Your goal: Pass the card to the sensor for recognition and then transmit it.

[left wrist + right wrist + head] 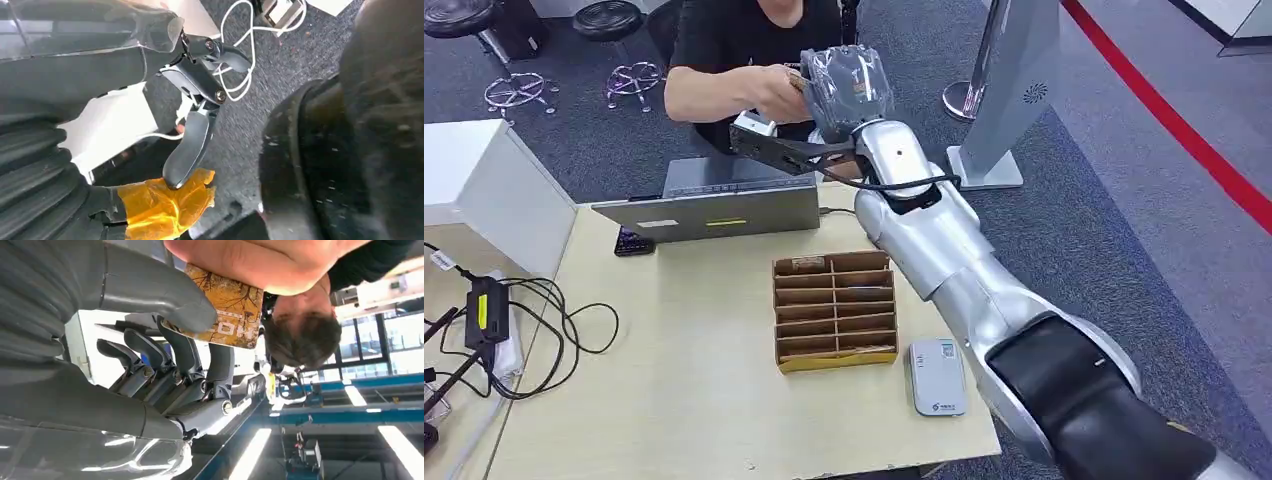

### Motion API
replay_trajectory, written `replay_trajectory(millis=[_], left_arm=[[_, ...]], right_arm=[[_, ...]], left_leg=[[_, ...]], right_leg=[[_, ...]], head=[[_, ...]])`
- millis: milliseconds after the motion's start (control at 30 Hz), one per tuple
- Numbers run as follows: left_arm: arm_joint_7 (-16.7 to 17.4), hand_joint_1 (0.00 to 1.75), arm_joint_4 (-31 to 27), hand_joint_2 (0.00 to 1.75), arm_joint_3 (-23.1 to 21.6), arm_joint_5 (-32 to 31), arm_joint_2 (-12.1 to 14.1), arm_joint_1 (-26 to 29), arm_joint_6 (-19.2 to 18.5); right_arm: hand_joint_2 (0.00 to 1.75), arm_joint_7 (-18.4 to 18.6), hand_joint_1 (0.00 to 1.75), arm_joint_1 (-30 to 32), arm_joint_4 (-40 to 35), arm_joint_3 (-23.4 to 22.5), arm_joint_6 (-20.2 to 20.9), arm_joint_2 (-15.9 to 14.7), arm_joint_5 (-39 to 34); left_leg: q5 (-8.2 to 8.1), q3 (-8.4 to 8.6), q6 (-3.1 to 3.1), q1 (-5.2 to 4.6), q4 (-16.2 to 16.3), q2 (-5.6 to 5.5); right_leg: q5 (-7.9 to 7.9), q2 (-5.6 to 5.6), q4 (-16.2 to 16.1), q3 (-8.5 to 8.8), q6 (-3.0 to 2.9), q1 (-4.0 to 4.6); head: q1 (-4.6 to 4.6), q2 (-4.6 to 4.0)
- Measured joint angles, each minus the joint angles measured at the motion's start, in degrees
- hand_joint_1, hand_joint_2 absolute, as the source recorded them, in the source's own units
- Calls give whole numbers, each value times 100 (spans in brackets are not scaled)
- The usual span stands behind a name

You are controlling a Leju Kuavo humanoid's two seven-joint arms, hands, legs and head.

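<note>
Silver right arm point(944, 250) stretches over the card reader point(937, 377) and divided card box point(835, 311), raising the right hand point(844, 88) toward a person. Its thumb and fingers point(187, 355) pinch the orange card point(227, 310), whose far end the person's hand point(774, 92) grasps, apparently for handover.

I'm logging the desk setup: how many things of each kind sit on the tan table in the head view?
Card tray: 1
Card reader: 1
Laptop: 1
Power brick: 1
Total: 4
</note>
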Motion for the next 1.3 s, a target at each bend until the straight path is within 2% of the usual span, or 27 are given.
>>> replay_trajectory(millis=[200,300,367,400,433,467,500,567,600,633,733,900,1067,1300], left_arm=[[159,0,0,175,334,335,2,66,35],[21,0,0,175,396,137,2,93,15],[-229,0,0,175,303,-285,-26,16,-133],[-155,0,0,175,234,-341,-108,-79,-386],[257,0,0,175,271,-94,-323,-181,-996],[723,0,0,175,421,322,-554,-266,-1475],[1096,0,0,175,698,940,-746,-331,-1785],[1316,0,-9,175,1173,1651,-1069,-484,-1834],[1325,0,-20,175,1271,1692,-1130,-603,-1832],[1360,0,-11,175,1340,1705,-1187,-641,-1803],[1386,0,-11,175,1439,1690,-1237,-675,-1604],[1440,0,-11,175,1480,1651,-1255,-718,-1552],[1479,0,-11,175,1495,1642,-1281,-774,-1543],[1427,0,-11,175,1495,1484,-1281,-793,-1541]], right_arm=[[175,24,175,-24,244,7,-31,48,105],[175,-68,175,-24,323,9,-63,48,81],[175,-385,175,-22,373,9,-87,84,-27],[175,-611,175,-6,385,24,-72,142,-174],[175,-684,175,48,296,147,15,286,-587],[175,-421,175,123,113,373,79,403,-1100],[175,-76,175,155,-91,762,94,498,-1676],[175,208,175,108,-339,1724,-9,597,-2524],[175,219,138,81,-401,2054,-88,623,-2821],[175,205,0,65,-468,2375,-158,656,-3089],[175,85,0,6,-664,3002,-354,706,-3497],[175,11,0,-93,-969,3521,-450,782,-3773],[175,-11,0,-138,-1080,3737,-472,793,-3851],[175,-247,0,-223,-1113,3794,-794,793,-3980]], left_leg=[[-2,1,3,-1,0,1],[-2,1,3,0,0,1],[-1,-5,3,0,0,-5],[-1,-6,3,0,0,-3],[-2,-2,3,-3,0,16],[-2,3,3,-10,0,41],[-4,0,4,-13,0,62],[-4,-8,4,-5,1,71],[-4,-11,4,-1,2,70],[-3,-11,4,-2,2,65],[-1,-27,1,-2,1,41],[8,-29,-12,7,-2,37],[29,-34,-16,5,0,37],[50,-35,-16,3,2,36]], right_leg=[[0,0,-2,-1,0,0],[0,0,-1,-1,0,0],[0,-8,1,-2,0,0],[1,-6,1,-1,1,-1],[4,16,5,-3,1,-7],[5,44,7,-12,0,-15],[6,62,11,-22,-1,-17],[8,73,10,-38,-3,-10],[12,72,6,-38,-10,1],[13,68,3,-39,-11,2],[10,43,5,-53,-13,8],[11,36,5,-53,-15,9],[39,35,3,-53,-18,6],[59,35,2,-54,-19,4]], head=[[-2,0],[-2,0],[2,0],[2,0],[0,0],[-7,0],[-4,0],[9,0],[0,0],[4,0],[2,0],[-2,0],[0,0],[-2,0]])
